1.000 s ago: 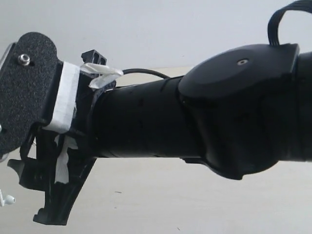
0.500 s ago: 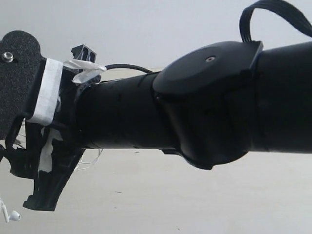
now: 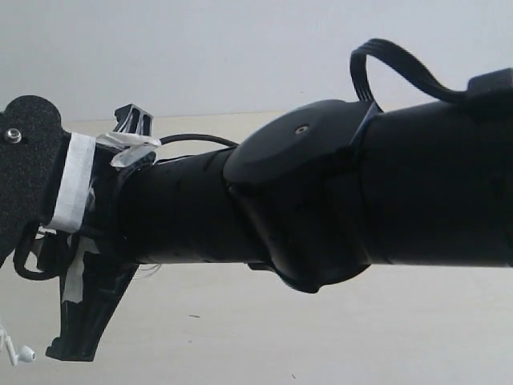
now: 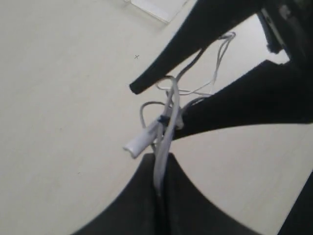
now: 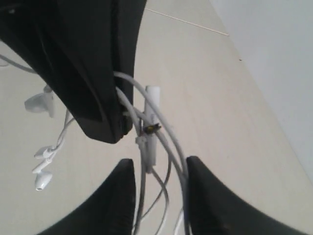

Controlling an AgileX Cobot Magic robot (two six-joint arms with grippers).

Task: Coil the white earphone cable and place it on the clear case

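Observation:
In the left wrist view my left gripper (image 4: 160, 164) is shut on a bundle of the white earphone cable (image 4: 168, 115), held above the table. The inline remote (image 4: 142, 141) sticks out just past its tips. My right gripper (image 5: 157, 164) is open, its two fingers straddling several strands of the cable (image 5: 166, 137) near the remote (image 5: 151, 122). Two earbuds (image 5: 40, 104) hang loose to one side; one earbud (image 3: 26, 353) dangles at the exterior view's lower left. A pale flat corner, apparently the clear case (image 4: 157, 7), lies on the table at the frame's edge.
The right arm (image 3: 321, 208) fills most of the exterior view, reaching across to the left, with a black cable loop (image 3: 393, 64) above it. The beige table (image 3: 321, 337) shows beneath it and a pale wall behind.
The right arm has slid further left across the exterior view. The dangling earbud hangs lower than before.

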